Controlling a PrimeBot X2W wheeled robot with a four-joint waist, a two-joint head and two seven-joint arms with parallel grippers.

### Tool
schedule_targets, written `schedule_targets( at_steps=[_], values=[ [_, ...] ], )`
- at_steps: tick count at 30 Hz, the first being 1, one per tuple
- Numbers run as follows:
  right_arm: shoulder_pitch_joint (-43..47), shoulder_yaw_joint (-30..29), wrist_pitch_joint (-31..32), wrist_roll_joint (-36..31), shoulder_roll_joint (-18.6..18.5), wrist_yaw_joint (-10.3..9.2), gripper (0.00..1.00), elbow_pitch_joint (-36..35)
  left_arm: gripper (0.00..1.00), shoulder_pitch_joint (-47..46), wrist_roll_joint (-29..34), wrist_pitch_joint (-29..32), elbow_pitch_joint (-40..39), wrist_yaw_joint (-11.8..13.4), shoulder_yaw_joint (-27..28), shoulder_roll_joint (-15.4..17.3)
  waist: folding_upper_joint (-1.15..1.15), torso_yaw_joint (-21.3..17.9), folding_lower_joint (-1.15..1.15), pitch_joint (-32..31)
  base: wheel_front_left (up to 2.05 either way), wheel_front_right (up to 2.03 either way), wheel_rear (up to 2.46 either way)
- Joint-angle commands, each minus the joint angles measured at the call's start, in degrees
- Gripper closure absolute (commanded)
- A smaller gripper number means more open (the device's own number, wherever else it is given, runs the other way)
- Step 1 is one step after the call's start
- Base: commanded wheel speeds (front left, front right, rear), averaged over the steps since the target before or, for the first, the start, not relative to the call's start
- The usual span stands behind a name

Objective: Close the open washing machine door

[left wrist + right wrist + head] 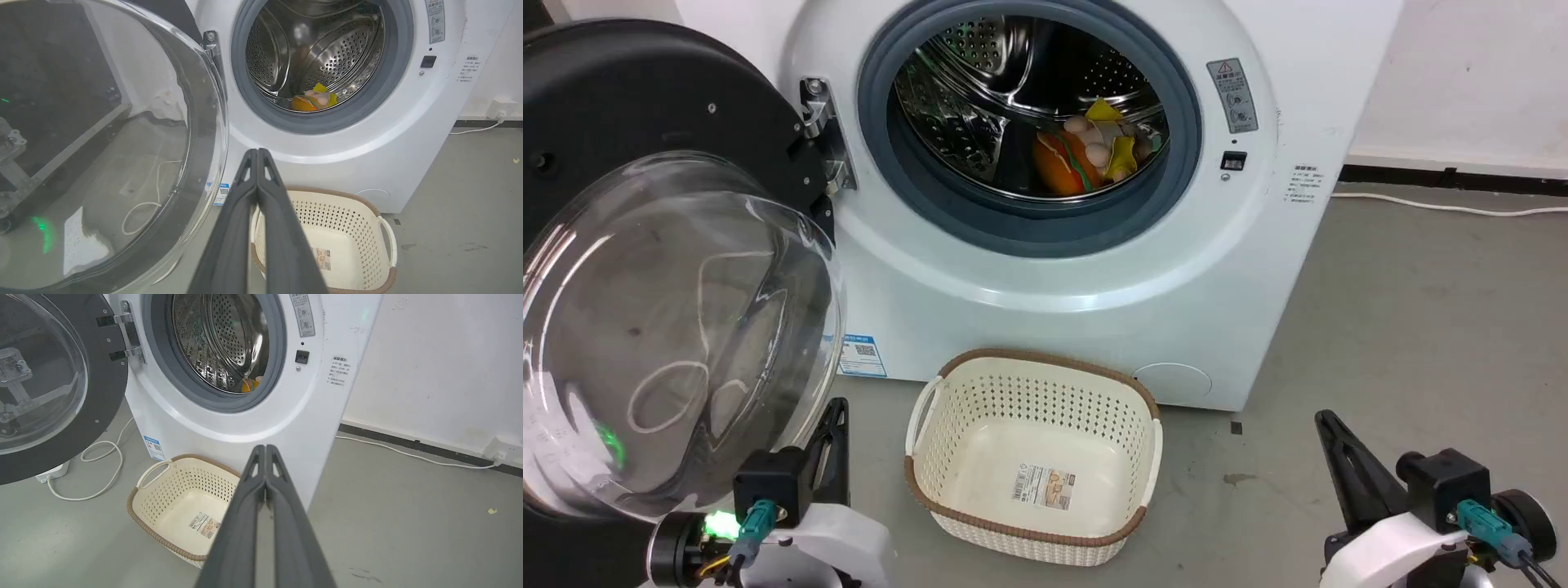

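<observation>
Jaws pressed together and pinching nothing are seen on both arms, so two grippers are counted. The left gripper [258, 152] is held low, just beside the bulging glass of the door. The right gripper [265, 447] is held low and well apart from the door, on the other side of the basket. No contact with anything is seen.

One washing machine [1094, 278] is counted, white, with its steel drum [980, 65] exposed. One washing machine door [621, 106] is counted. It is hung wide open on the hinge [821, 131] at the machine's left, with its clear bowl [678, 327] turned toward the robot.

No part of the closing is judged to be done, since the door is fully open and untouched. Contact is yet to be made with the door's outer side or edge. The door is then to be swung across the opening and pressed home until its catch is taken by the small black socket [1233, 161] on the right of the front.

One cream basket [1045, 357] is counted on the floor in front of the machine, with a printed label on its bottom. A small cluster of toy food [1086, 155] is seen in the drum, but its pieces cannot be counted surely. One warning sticker [1233, 94] and one blue label [859, 355] are noted.
</observation>
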Motion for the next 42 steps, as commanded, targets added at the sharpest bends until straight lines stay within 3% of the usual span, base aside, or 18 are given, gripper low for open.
schedule_targets(
  at_steps=[1, 42],
  values=[
    [-0.81, -0.09, 0.04, -0.43, 0.07, 0.05, 1.00, -0.27, 1.00, 0.61, 0.16, 0.01, -0.23, -0.25, 0.06, -0.02, 0.00, 0.00, 0.00, 0.00, 0.00, 0.00, 0.00],
    [-0.81, -0.09, 0.04, -0.43, 0.07, 0.05, 1.00, -0.27, 1.00, 0.61, 0.16, 0.01, -0.23, -0.25, 0.06, -0.02, 0.00, 0.00, 0.00, 0.00, 0.00, 0.00, 0.00]
  ],
)
